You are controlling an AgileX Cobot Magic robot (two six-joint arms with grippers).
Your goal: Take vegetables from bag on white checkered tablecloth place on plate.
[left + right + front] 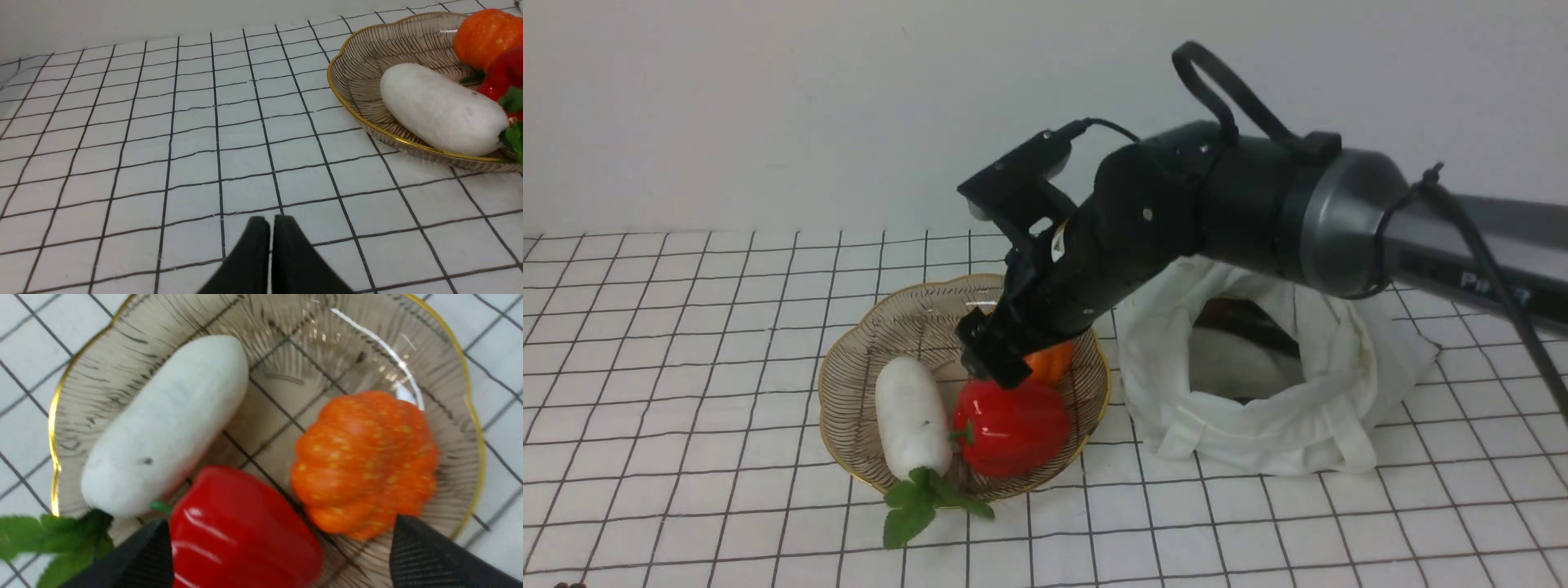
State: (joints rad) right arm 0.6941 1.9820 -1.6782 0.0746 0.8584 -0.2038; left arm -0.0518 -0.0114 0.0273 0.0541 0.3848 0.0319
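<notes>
Front view: the checked tablecloth (686, 327) runs to a plain wall (768, 98); the right arm (1217, 204) partly hides the bag (1258, 433) and plate (849, 367). On the plate lie radish (911, 416), red pepper (1013, 429) and pumpkin (1052, 363). Right wrist view: right gripper (278, 539) spread wide over the pepper, gripping nothing. Left gripper (270, 222) closed, empty.

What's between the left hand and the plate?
Only bare tablecloth, from the left hand to the plate rim, as the left wrist view shows.
</notes>
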